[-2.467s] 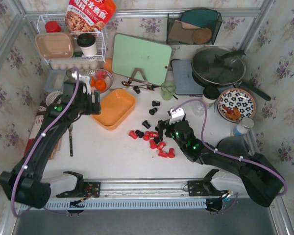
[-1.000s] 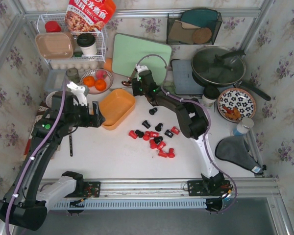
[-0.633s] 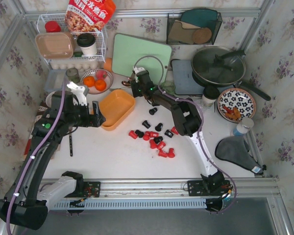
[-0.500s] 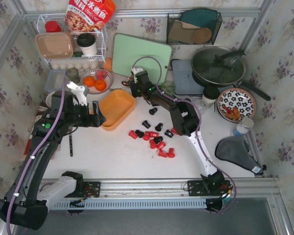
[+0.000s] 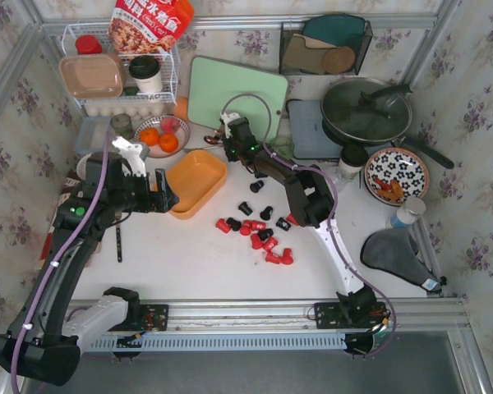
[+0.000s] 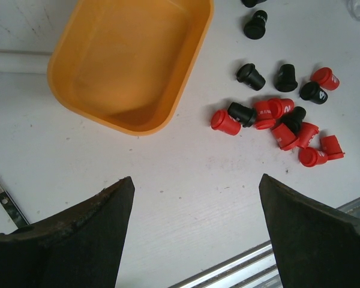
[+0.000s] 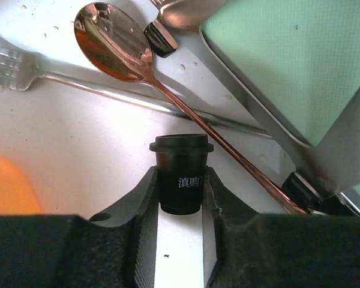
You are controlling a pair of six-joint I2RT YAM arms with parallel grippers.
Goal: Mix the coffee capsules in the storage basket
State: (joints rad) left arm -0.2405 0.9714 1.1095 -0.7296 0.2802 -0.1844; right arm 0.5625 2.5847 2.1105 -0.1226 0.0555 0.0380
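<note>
The storage basket [image 5: 195, 182], an orange-yellow tray, lies left of centre with nothing in it [image 6: 129, 60]. Several red and black coffee capsules [image 5: 256, 231] lie scattered on the white table to its right, also visible in the left wrist view [image 6: 276, 114]. My right gripper [image 5: 229, 149] reaches far back beside the cutlery and is shut on one black capsule [image 7: 180, 157], upright between its fingers [image 7: 149, 198]. My left gripper [image 5: 163, 199] hovers at the basket's left edge, open and holding nothing [image 6: 195, 198].
A copper spoon [image 7: 108, 42], a fork [image 7: 24, 66] and a green cutting board [image 5: 234, 97] lie close around the right gripper. A dish of oranges [image 5: 160, 138], a wire rack [image 5: 119, 78], a pan [image 5: 366, 111] and a patterned plate [image 5: 396, 175] line the back and right.
The right gripper's fingers have closed onto the black capsule by the spoon, after the arm moved far across the table and down. The left arm has shifted a little.
</note>
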